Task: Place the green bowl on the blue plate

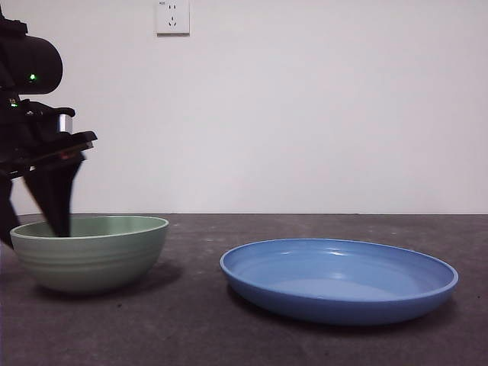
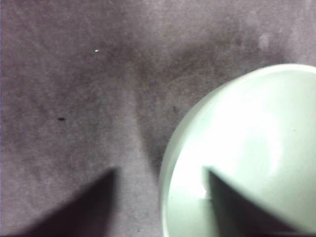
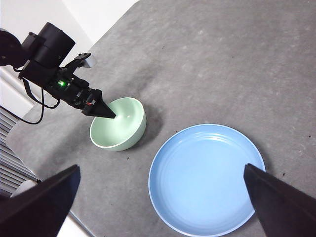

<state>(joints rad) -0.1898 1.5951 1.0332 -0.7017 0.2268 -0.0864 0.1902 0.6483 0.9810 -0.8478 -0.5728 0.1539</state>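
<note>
The bowl (image 1: 91, 263) sits upright on the dark grey bench (image 1: 191, 335), near the bench's left edge as the right wrist view shows it, with the plate (image 1: 339, 278) beside it and apart from it; a strip of bare bench lies between the two. The plate lies flat, nearer the middle of the bench, with nothing in it.

The left gripper (image 1: 34, 229) is down at the bowl, its jaws spread and straddling the rim. In the left wrist view (image 2: 160, 197) one jaw stands inside the bowl (image 2: 247, 148) and the other outside it over the bench (image 2: 74, 74), with the rim running between them. The front view agrees: one black jaw dips into the bowl at its left side, the other drops at the picture's left edge. Whether either jaw touches the wall of the bowl is hard to tell, as the left wrist picture is blurred. The bowl rests on the bench, not lifted.

The right gripper (image 3: 168, 197) hangs high above the bench with its jaws wide apart and holding nothing, over the plate (image 3: 207, 180). From there the bowl (image 3: 118, 126) and the left gripper (image 3: 101, 109) at its rim also show.

A white wall socket (image 1: 172, 16) sits on the wall behind the bench.
</note>
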